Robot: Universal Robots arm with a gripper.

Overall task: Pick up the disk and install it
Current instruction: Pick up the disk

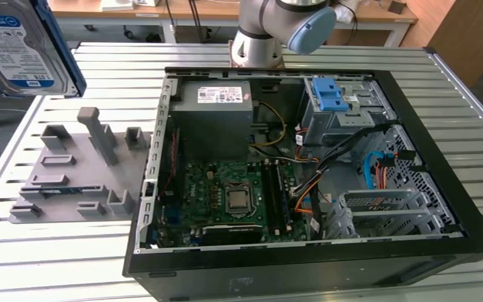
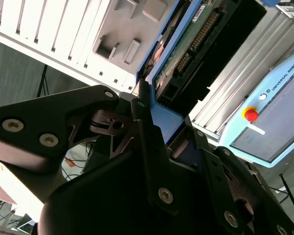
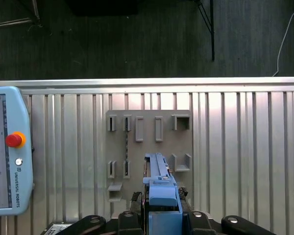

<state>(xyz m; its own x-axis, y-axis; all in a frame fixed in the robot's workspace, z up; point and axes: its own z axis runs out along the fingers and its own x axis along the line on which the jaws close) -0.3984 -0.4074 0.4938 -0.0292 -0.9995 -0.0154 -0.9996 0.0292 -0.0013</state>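
Note:
The disk [image 1: 15, 50], a silver-grey drive with a white-and-blue label in a blue bracket, hangs high at the exterior view's far left, above the table's corner. In the second wrist view its green circuit-board underside [image 2: 186, 49] faces the camera, and my gripper [image 2: 166, 128] is shut on the blue bracket's end. In the first wrist view the disk [image 3: 160, 188] stands on edge between the black fingers [image 3: 136, 200], over the grey fixture plate [image 3: 147, 142].
An open computer case [image 1: 443, 189] lies on the slatted table, with a grey power-supply box [image 1: 212, 119], a motherboard [image 1: 233, 195] and a metal drive cage with blue tabs [image 1: 329, 94]. The fixture plate [image 1: 65, 176] lies beside it. A teach pendant [image 3: 7, 152] rests on the table.

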